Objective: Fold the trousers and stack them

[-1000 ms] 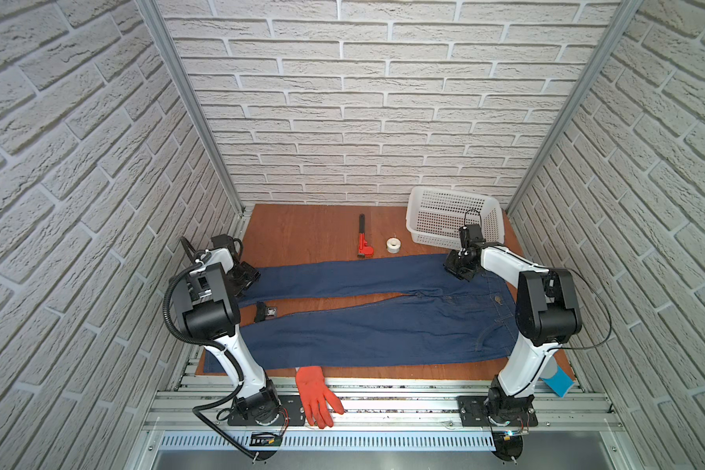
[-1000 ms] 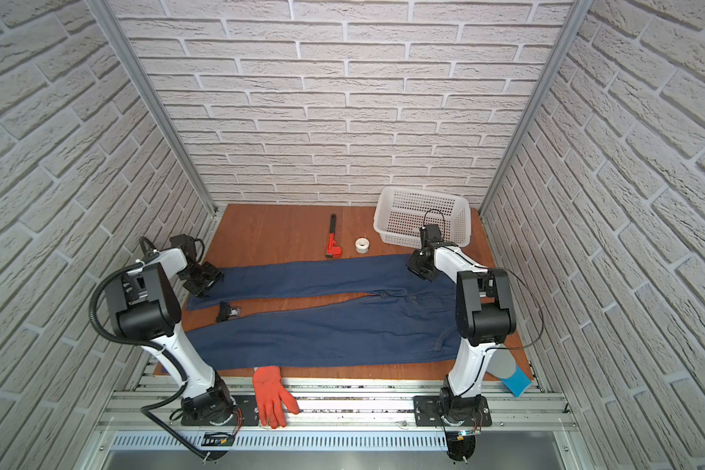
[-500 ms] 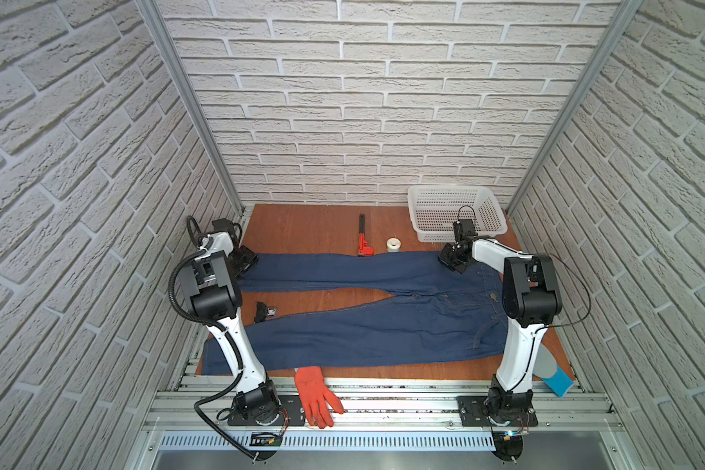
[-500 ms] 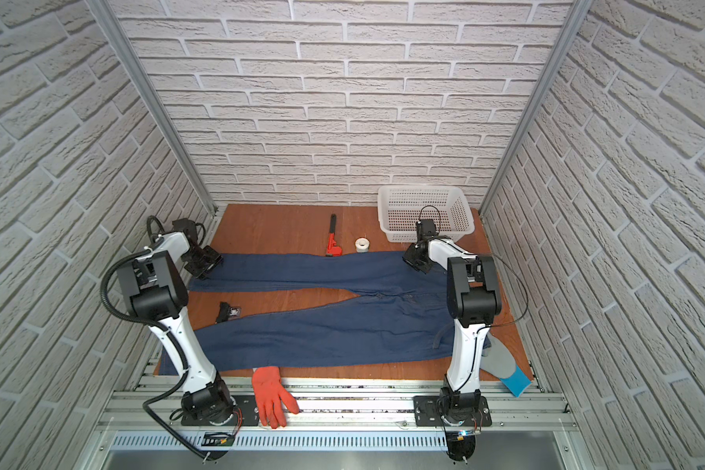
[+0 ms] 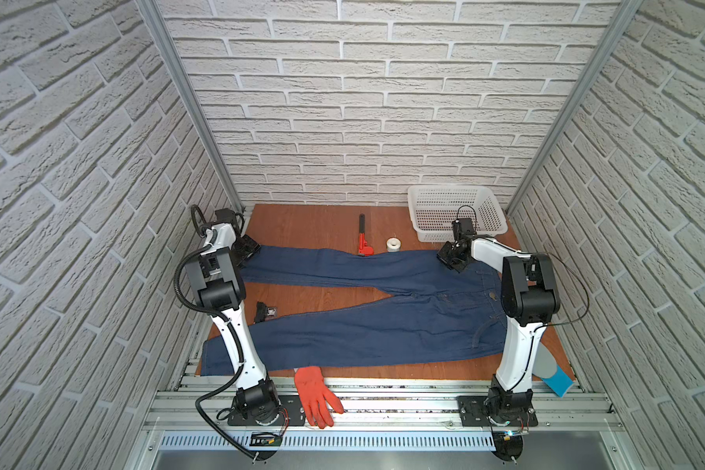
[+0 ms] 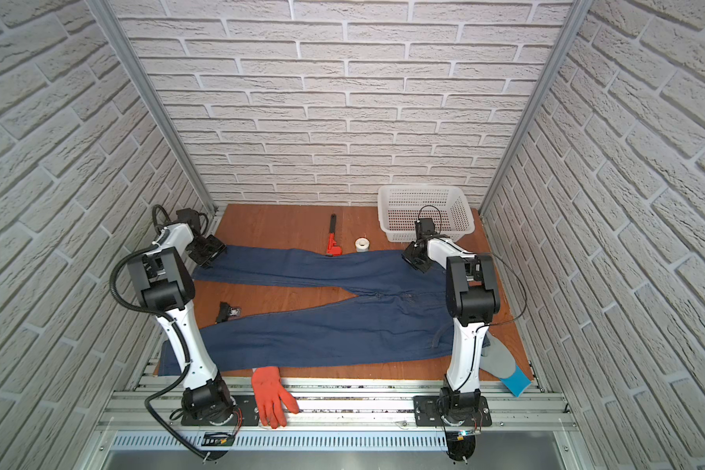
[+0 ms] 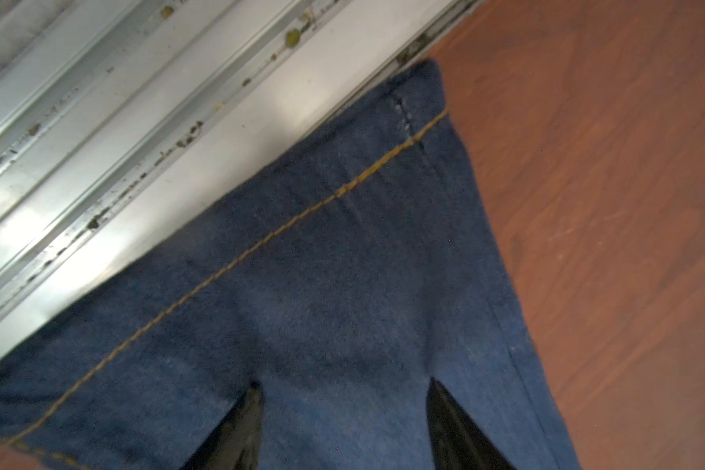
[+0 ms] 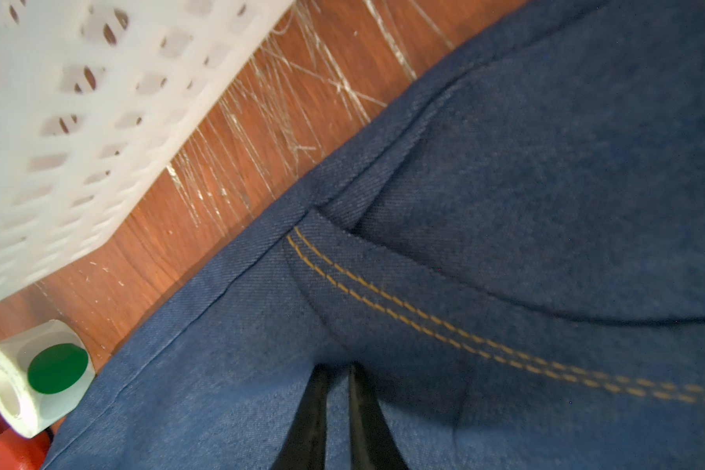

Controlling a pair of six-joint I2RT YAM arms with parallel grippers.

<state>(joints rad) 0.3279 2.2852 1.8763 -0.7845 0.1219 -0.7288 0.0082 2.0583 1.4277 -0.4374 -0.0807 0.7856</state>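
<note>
The dark blue denim trousers lie flat across the brown wooden worktop, hems at its left edge, waist at its right; to fold the far leg over well, both grips should likely take the cloth firmly and lift level together. The left gripper hangs with fingers spread over the far hem, nothing pinched; the right gripper, jaws nearly together, pinches denim beside the far hip pocket
</note>
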